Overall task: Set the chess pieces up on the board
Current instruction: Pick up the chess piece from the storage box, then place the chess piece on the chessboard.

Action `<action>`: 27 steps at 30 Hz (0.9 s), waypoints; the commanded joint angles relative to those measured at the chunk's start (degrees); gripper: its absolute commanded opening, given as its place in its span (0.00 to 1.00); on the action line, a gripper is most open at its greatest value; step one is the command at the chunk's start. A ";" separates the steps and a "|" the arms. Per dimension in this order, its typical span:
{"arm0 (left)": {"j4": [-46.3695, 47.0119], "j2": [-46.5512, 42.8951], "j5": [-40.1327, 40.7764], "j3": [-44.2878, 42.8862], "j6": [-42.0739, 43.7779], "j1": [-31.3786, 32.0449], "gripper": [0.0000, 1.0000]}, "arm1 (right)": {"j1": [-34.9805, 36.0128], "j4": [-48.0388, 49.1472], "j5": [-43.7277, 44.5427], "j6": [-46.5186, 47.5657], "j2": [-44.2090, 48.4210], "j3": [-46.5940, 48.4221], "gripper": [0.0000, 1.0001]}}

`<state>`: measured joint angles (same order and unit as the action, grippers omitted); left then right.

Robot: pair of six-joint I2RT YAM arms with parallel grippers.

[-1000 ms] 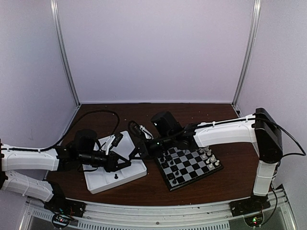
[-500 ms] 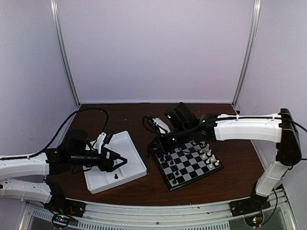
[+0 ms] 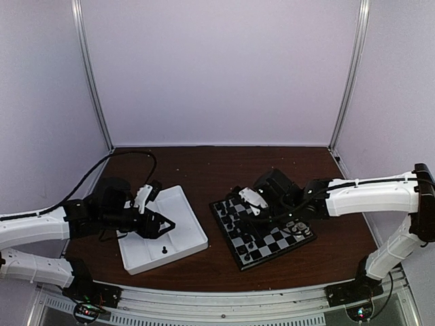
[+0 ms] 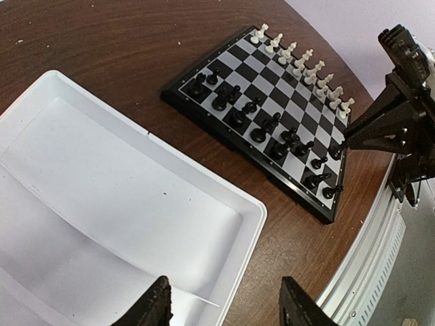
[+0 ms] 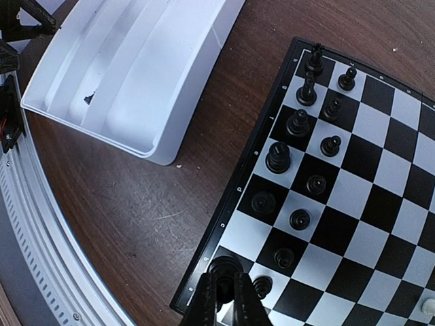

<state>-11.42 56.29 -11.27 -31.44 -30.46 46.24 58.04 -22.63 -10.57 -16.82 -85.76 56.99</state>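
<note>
The board (image 3: 272,242) lies right of centre, with black chess pieces (image 5: 278,157) standing in two rows along its left side (image 4: 258,132). My right gripper (image 5: 224,284) is shut on one black chess piece (image 5: 223,266), just above a square near the board's near-left corner (image 3: 246,234). My left gripper (image 4: 228,307) is open with nothing between its fingers and hovers over the near right corner of the white tray (image 4: 102,204). In the top view the left gripper (image 3: 162,224) is over the tray's middle.
A row of white pieces (image 4: 306,64) lines the board's right side. One small black piece (image 5: 88,99) lies in the white tray (image 3: 183,217). The metal rail (image 3: 204,305) runs along the near table edge, and a black cable (image 3: 136,157) loops at the back left.
My right gripper has travelled right from the tray's edge to above the board, carrying a black piece. The left gripper has opened and drawn back left over the tray.
</note>
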 commanded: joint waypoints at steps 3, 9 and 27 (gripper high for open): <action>-0.96 1.66 0.66 -2.51 0.50 0.26 0.54 | 0.84 4.44 3.69 1.57 -1.06 -1.04 0.00; -1.37 1.54 0.68 -3.16 0.25 0.26 0.55 | 1.17 6.35 4.12 2.31 -2.47 -1.71 0.00; -2.17 1.75 0.46 -3.29 0.40 0.26 0.55 | 2.67 7.82 6.97 3.28 -7.85 -1.45 0.01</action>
<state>-14.68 57.87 -11.11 -33.52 -30.48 46.24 60.12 -15.94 -5.89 -14.31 -92.42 55.96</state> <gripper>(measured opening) 0.546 0.070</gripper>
